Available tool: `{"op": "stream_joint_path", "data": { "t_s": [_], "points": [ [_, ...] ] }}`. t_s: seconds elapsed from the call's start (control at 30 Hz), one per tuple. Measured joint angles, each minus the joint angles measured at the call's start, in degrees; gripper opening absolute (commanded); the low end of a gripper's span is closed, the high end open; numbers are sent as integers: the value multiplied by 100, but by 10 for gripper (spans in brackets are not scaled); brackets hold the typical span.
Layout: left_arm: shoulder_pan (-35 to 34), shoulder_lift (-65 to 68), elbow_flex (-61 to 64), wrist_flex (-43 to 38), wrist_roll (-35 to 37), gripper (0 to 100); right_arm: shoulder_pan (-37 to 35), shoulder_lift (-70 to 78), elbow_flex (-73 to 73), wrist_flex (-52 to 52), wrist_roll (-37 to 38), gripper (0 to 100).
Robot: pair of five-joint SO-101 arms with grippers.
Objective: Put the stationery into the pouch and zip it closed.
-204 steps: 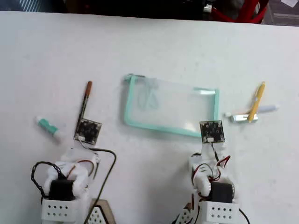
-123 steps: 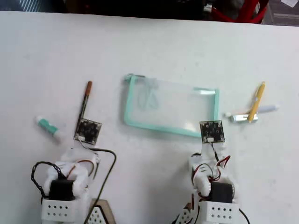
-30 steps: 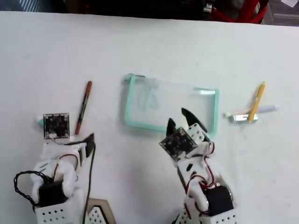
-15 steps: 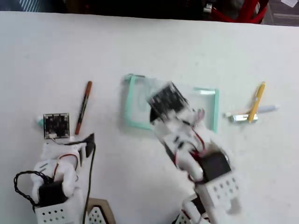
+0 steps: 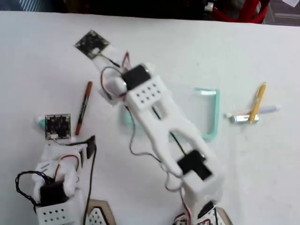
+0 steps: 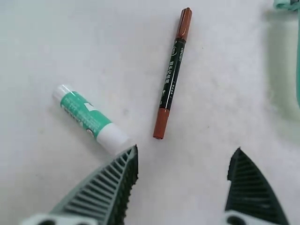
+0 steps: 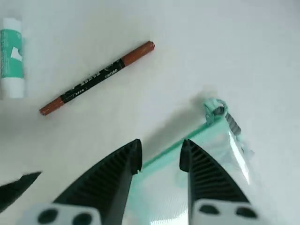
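The clear pouch [image 5: 213,112] with a teal rim lies mid-table, half hidden under my right arm [image 5: 154,110], which stretches across it toward the far left. My right gripper [image 7: 161,149] is open by a narrow gap just above the pouch's corner [image 7: 197,136], close to the zip pull [image 7: 215,108]. A brown pen [image 5: 83,108] lies left of the pouch. A green-and-white glue stick [image 6: 89,121] lies beside it. My left gripper [image 6: 183,161] hangs open and holds nothing, above the table just short of the brown pen [image 6: 172,75] and the glue stick.
A yellow pen [image 5: 257,102] lies across a white pen [image 5: 269,109] and a metal clip [image 5: 243,118] to the right of the pouch. The table's far edge [image 5: 150,18] borders a dark area with red objects.
My right arm has swung from the pouch's near edge across the pouch to its far-left corner. The left arm has stayed where it was a second ago.
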Motion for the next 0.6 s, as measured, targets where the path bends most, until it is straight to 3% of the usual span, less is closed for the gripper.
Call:
{"op": "stream_joint_path", "data": {
  "t_s": [0.13,0.37,0.6],
  "points": [
    [0,0,0,0,0,305,62,1591,-1618,-35,554,289],
    [0,0,0,0,0,305,185,3666,-4105,492,677,297],
    [0,0,0,0,0,304,167,4967,-5591,923,-941,297]
  ]
}}
